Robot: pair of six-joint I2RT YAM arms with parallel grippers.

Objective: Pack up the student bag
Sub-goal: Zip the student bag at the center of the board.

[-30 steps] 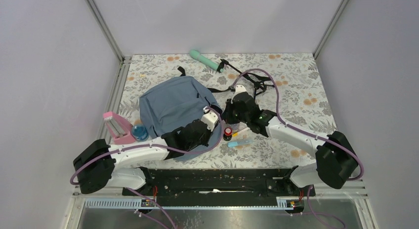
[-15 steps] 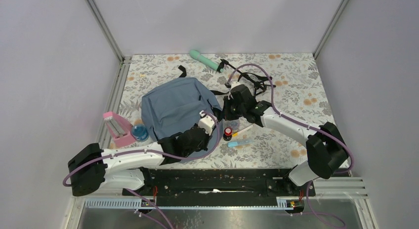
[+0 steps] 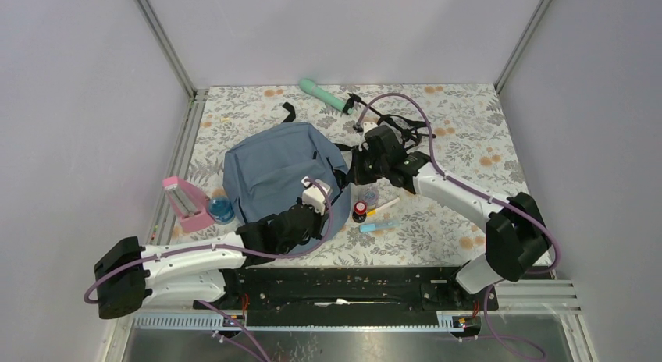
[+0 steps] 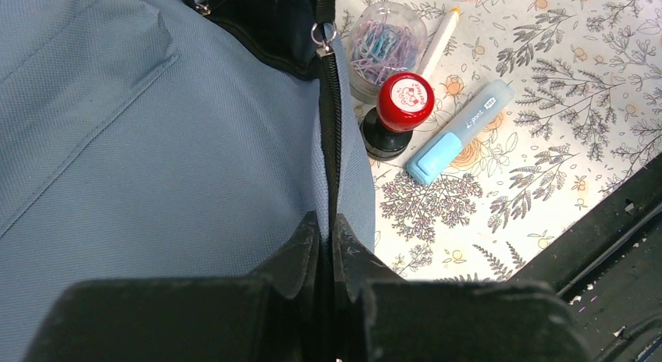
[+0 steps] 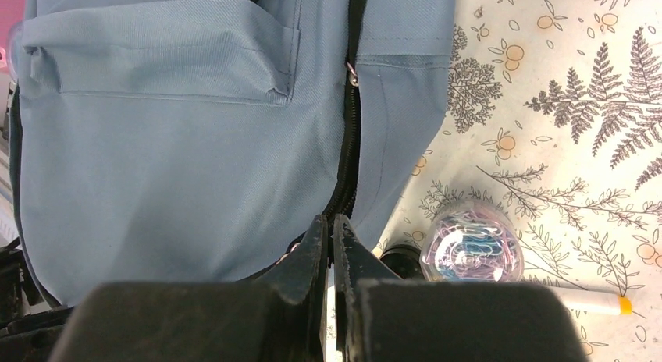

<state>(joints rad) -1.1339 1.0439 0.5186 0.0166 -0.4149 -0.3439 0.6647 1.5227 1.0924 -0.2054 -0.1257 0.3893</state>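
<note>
**Both grippers pinch the bag's zipper**

The slate-blue bag [image 3: 273,171] lies flat on the floral table [image 3: 468,143], with black straps [image 3: 394,126] trailing off its far right corner.

The left gripper [image 4: 326,225] sits at the bag's near right edge. Its fingers are pressed together on the dark zipper [image 4: 331,120], whose track runs straight into the slit between them. A metal zip pull [image 4: 321,36] hangs further up the same track, where the bag gapes a little.

The right gripper [image 5: 329,225] is at the bag's right side, further back. Its fingers are likewise squeezed together on the zipper line, nipping the fabric there.

Just right of the bag, beside the zipper, stands a clear jar [image 4: 385,46] of coloured paper clips. A red-capped stamp [image 4: 404,102] touches it on the near side. A pale blue pen [image 4: 459,132] lies just in front of the stamp, and a white pencil [image 5: 593,302] sticks out from behind the jar.

Left of the bag are a pink holder [image 3: 183,202] and a small blue object [image 3: 221,208]. A green tube [image 3: 324,95] lies behind the bag.
</note>
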